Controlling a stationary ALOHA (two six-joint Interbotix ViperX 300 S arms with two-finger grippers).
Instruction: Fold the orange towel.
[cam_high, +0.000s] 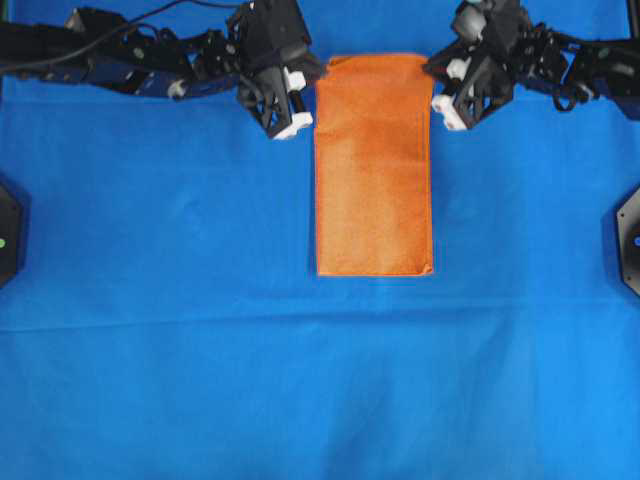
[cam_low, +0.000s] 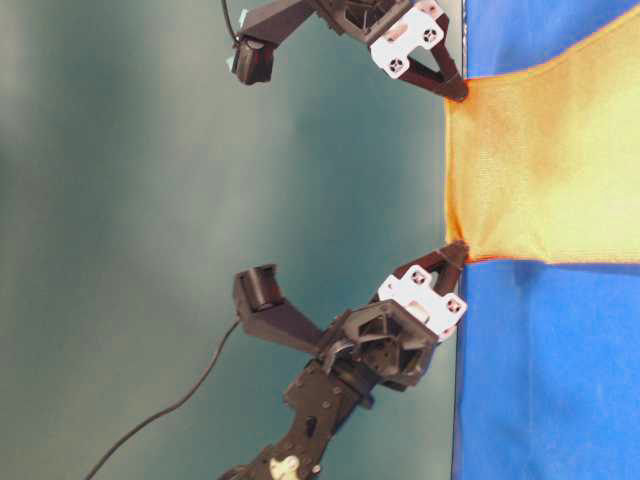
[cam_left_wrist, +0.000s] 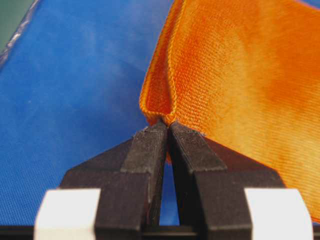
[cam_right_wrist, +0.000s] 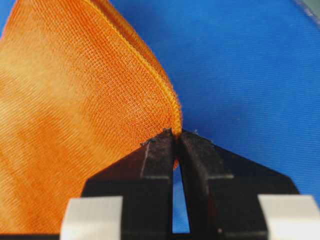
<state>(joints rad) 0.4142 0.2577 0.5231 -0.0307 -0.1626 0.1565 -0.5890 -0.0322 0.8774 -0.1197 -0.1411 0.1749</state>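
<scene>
The orange towel (cam_high: 373, 165) lies on the blue cloth as a tall narrow rectangle, folded double. Its far end is lifted off the cloth, which shows in the table-level view on the orange towel (cam_low: 540, 170). My left gripper (cam_high: 312, 92) is shut on the far left corner. In the left wrist view the hem of the orange towel (cam_left_wrist: 235, 75) bunches right at the left gripper (cam_left_wrist: 167, 125) tips. My right gripper (cam_high: 436, 86) is shut on the far right corner. There the right gripper (cam_right_wrist: 176, 134) pinches the stitched edge of the orange towel (cam_right_wrist: 75, 110).
A large blue cloth (cam_high: 180, 330) covers the whole table under the towel. Black fixtures sit at the left edge (cam_high: 6, 235) and the right edge (cam_high: 630, 240). Both arms stretch along the far side.
</scene>
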